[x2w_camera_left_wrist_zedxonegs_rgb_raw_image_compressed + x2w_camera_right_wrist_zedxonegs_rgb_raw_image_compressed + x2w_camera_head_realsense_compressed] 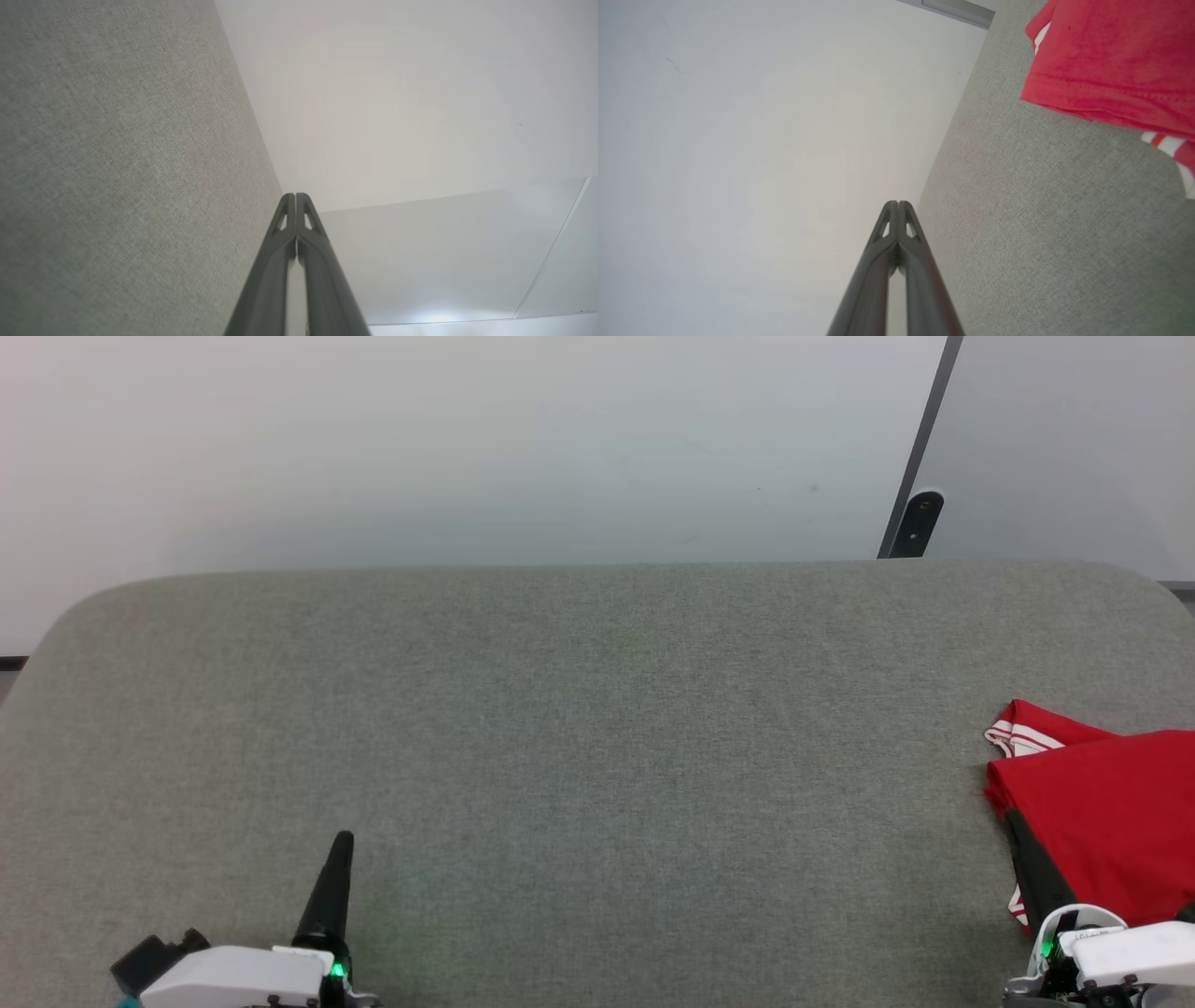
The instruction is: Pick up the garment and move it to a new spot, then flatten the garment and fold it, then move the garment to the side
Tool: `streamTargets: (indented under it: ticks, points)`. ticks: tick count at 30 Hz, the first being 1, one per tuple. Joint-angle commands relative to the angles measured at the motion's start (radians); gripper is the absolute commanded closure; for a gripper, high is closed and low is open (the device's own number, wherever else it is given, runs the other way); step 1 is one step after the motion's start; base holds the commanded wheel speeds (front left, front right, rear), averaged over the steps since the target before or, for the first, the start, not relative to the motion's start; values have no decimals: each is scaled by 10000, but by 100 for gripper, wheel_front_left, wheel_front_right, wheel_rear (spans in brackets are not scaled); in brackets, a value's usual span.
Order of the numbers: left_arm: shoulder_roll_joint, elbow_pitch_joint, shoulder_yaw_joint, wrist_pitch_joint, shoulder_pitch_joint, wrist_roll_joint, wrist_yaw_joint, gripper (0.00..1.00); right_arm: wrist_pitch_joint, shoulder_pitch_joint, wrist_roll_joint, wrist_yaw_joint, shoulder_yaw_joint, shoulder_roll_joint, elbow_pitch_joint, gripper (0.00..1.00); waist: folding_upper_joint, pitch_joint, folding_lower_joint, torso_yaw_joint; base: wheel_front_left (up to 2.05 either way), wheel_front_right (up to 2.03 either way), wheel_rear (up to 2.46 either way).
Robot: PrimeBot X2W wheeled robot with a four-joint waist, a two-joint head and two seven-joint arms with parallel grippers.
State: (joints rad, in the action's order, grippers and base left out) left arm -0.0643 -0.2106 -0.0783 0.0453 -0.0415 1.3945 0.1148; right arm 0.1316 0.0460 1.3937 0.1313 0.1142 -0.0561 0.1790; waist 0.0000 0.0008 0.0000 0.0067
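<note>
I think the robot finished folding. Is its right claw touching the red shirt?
Apart. In the right wrist view, the shut right claw has a stretch of bare grey table between it and the red shirt.

Red folded jersey garment [1102,803] lies on grey fabric-covered table [597,728], at table's far right end; pale wall [467,448] stands behind table.

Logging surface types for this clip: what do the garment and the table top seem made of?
The garment: likely soft knit cloth, matte red; stitched hem, limp folds. The table top: apparently grey woven fabric covering, matte; fine heathered weave.
</note>
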Motion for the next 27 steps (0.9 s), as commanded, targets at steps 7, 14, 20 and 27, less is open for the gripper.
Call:
streamTargets:
  ticks: [7, 14, 20, 27]
  points:
    - [14, -92, -101, 189, -291, 675, 107, 100, -76, 312, 687, -8, 6, 27, 162, 100, 0, 5, 0, -15, 0, 0, 0]
    - [29, -167, -150, 322, -439, 1179, 126, 100, -115, 429, 1147, -8, 6, 41, 331, 100, 0, 10, 0, -30, 0, 0, 0]
    - [44, -236, -189, 439, -547, 1580, 157, 100, -155, 512, 1530, -9, 8, 54, 465, 100, 0, 14, 0, -42, 0, 0, 0]
    - [58, -325, -239, 563, -651, 2052, 189, 100, -177, 647, 2002, -10, 8, 68, 611, 100, 0, 19, 0, -57, 0, 0, 0]
